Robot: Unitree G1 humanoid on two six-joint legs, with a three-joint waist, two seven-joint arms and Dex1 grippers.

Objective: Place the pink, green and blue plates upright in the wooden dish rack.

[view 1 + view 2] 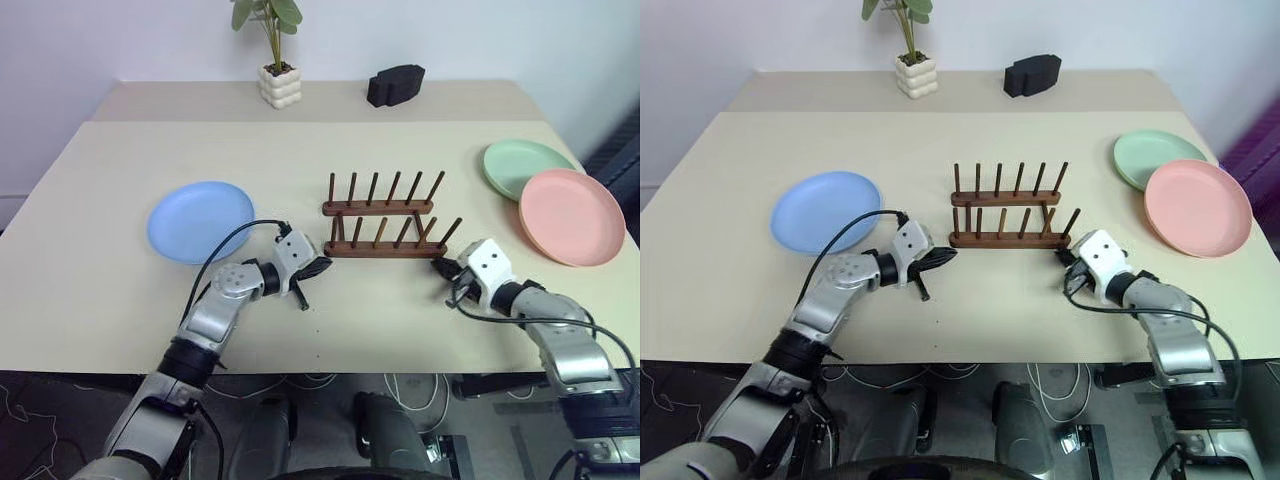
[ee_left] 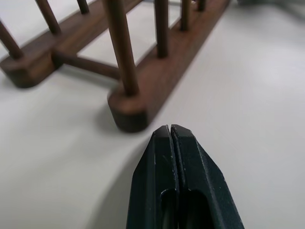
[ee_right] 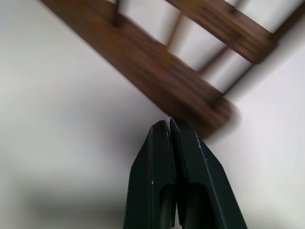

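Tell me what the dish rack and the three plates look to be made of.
The dish rack: wood, going by its dark brown colour, visible grain on the rails and slight satin sheen in the left wrist view.

The blue plate, green plate and pink plate: probably plastic or a matte composite, since they are plain, evenly coloured and show no glare; glazed ceramic seems less likely.

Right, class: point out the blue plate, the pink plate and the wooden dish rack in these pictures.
blue plate (image 1: 200, 221), left eye view, middle of its face.
pink plate (image 1: 572, 215), left eye view, middle of its face.
wooden dish rack (image 1: 379, 250), left eye view, near base rail.
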